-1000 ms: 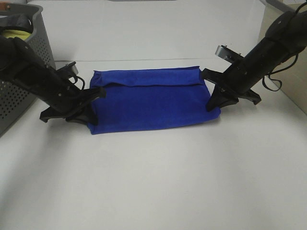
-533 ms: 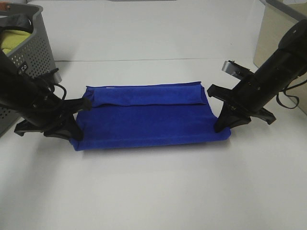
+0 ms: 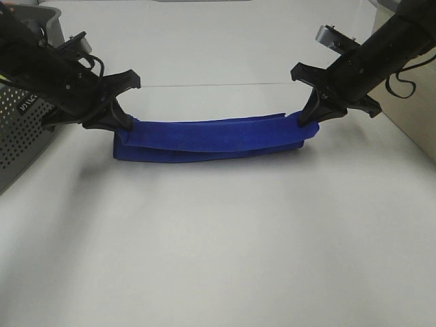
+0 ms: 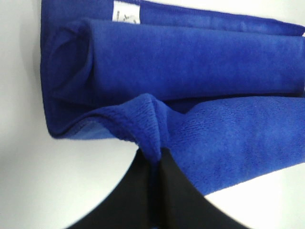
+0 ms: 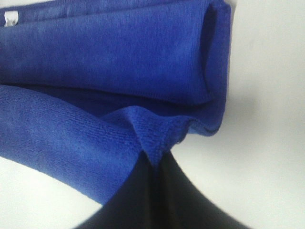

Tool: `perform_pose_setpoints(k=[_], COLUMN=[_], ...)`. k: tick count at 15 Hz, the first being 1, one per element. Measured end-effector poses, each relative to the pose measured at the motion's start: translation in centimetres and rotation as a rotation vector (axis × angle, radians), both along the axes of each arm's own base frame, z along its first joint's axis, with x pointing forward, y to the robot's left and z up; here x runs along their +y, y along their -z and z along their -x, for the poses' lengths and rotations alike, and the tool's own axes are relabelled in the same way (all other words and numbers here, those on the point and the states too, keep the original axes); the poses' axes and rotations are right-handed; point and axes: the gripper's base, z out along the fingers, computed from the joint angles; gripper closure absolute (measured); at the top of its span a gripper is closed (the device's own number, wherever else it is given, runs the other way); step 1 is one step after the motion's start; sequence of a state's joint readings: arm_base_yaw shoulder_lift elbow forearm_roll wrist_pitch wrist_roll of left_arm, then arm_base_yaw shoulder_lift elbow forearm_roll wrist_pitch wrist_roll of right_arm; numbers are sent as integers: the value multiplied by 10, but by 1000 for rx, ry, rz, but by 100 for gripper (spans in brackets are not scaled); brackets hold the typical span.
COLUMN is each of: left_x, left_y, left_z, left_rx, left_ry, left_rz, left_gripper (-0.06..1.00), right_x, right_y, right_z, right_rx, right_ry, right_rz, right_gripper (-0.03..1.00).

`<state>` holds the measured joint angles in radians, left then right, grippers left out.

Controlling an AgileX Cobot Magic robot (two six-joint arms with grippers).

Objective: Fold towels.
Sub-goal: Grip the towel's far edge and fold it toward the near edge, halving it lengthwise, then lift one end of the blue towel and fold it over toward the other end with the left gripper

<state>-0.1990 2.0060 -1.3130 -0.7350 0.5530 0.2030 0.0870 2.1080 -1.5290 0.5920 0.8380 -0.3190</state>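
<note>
Towel (image 3: 208, 139) is now a narrow blue band, where half a second ago it was a broad rectangle with its near edge in both pincers; both arms have lifted that edge almost straight up off the table, so the near part hangs from the grippers; I read this as the fold not yet laid, release not yet done. Left gripper (image 3: 120, 122) is closed tight on the band's left end; its wrist view shows the black tips (image 4: 155, 160) meeting with a ridge of cloth pinched between them. Right gripper (image 3: 308, 120) is the same at the right end, tips (image 5: 152, 160) clamped on a peak of cloth. Towel sits mid-table toward the far side, basket (image 3: 27, 129) near its left end. Long axis runs left-right across the high view, spanning pincer to pincer; ends sit slightly higher in that view than the middle, so the band bows; the ends are off the surface. White label (image 4: 125, 12) shows at an edge in the left wrist view.
</note>
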Motion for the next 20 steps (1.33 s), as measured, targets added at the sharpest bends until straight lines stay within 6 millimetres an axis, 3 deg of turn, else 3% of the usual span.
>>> perform_pose_setpoints(k=[5, 11, 12, 13, 14, 16, 18, 20], left_x=[6, 11, 12, 12, 12, 12, 13, 15], left_y=[13, 41, 42, 42, 42, 43, 43, 39], left_z=[-48, -55, -56, -56, -56, -56, -55, -54], left_rx=[-28, -13, -28, -29, -31, -29, -32, -41], left_ry=[-56, -73, -83, -79, -75, -69, -52, -31], left_rz=[16, -25, -32, -36, -43, -48, -69, -107], left_gripper=[93, 93, 92, 88, 79, 48, 22, 17], right_x=[5, 6, 6, 6, 7, 8, 10, 12], right_y=[14, 48, 50, 49, 48, 46, 42, 36], right_z=[-46, -64, -64, -64, -64, -65, -64, -62], right_rx=[-33, -8, -4, -5, -7, -2, 20, 45], right_ry=[-4, 2, 3, 5, 8, 18, -4, -34], right_rz=[-10, -3, -4, -11, -17, -45, -58, -71], right_gripper=[97, 97, 93, 85, 70, 36, 23, 20])
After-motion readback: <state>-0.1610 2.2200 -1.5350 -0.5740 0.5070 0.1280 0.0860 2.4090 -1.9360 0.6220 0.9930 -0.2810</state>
